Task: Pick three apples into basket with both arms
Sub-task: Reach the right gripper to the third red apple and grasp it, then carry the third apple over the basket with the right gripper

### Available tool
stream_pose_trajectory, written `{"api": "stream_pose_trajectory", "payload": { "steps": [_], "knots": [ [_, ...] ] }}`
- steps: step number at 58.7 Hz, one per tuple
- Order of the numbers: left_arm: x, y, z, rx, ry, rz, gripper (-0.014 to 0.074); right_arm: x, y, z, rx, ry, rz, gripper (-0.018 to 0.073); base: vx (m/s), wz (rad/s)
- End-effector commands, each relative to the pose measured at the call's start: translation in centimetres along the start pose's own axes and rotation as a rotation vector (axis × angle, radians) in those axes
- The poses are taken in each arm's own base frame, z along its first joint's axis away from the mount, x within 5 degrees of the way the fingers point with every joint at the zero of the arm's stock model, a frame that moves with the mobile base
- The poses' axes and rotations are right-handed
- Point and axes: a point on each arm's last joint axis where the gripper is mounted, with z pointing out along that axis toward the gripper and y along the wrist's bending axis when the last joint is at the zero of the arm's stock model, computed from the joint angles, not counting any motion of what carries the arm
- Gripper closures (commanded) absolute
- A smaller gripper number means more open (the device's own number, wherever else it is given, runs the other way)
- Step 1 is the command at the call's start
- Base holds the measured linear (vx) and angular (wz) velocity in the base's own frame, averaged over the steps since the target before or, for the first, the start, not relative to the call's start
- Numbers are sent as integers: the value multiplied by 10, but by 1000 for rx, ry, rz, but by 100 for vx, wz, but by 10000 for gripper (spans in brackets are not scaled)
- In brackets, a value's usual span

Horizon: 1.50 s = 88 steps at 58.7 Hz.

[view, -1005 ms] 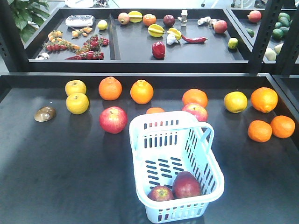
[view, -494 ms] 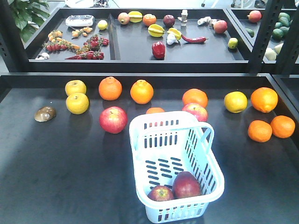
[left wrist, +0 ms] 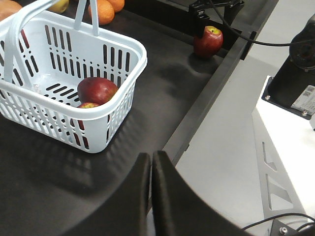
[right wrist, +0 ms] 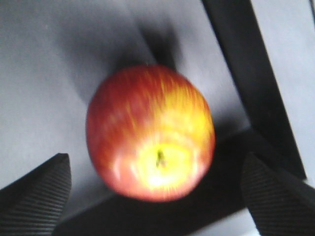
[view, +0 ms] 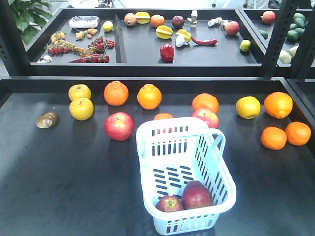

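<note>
The pale blue-white basket (view: 216, 196) stands on the dark table with two dark-red apples (view: 196, 194) in its near end, also seen in the left wrist view (left wrist: 96, 90). Two more apples (view: 119, 126) lie on the table, one behind the basket (view: 206, 116). Another apple (right wrist: 150, 132), red with a yellow patch at the stem, sits by the table's front rim (left wrist: 207, 42). My right gripper (right wrist: 157, 196) hangs open over it, one ribbed finger on each side, not touching. My left gripper (left wrist: 151, 157) is shut and empty, near the table's edge beside the basket.
Oranges (view: 116, 93) and yellow pears (view: 81, 108) lie in a row behind the basket, with more oranges at the right (view: 273, 137). A brown object (view: 47, 119) lies at the left. A raised rim (left wrist: 206, 103) borders the table. Shelves of produce stand behind.
</note>
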Motion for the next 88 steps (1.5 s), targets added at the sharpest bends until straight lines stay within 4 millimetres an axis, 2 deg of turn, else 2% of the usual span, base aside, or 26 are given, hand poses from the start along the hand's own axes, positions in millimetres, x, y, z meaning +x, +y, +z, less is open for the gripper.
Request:
{"api": "stream_pose_trajectory", "payload": {
  "steps": [1, 14, 25, 35, 44, 51, 55, 68, 80, 88],
  "knots": [
    [-11, 0, -3, -14, -70, -22, 602, -6, -3, -7, 7, -46, -3, -93, 0, 0],
    [-11, 1, -3, -16, -71, -20, 602, -9, -1, 7, 5, -12, -17, -85, 0, 0],
    [-11, 1, -3, -18, -69, -18, 602, -10, 0, 8, 5, -18, -32, -31, 0, 0],
    [-11, 1, -3, -18, -70, -18, 602, -10, 1, 6, -11, -25, -49, 142, 0, 0],
    [-11, 1, -3, -20, -71, -18, 602, -8, 5, -4, -60, -38, -58, 383, 0, 0],
    [-12, 1, -3, -26, -78, -18, 602, -11, 7, -26, -116, -107, -68, 526, 0, 0],
    [-12, 2, -3, -31, -82, -18, 602, -12, 9, -44, -161, -158, -66, 575, 0, 0],
    [-11, 6, -1, -65, -104, -15, 602, 1, 20, -102, -338, -380, -86, 564, 0, 0],
    [4, 15, 8, -127, -127, -87, 602, 30, 55, -152, -466, -547, -292, 537, 0, 0],
    [4, 15, 8, -122, -139, -114, 602, 62, 87, -182, -537, -619, -440, 518, 0, 0]
  ]
}}
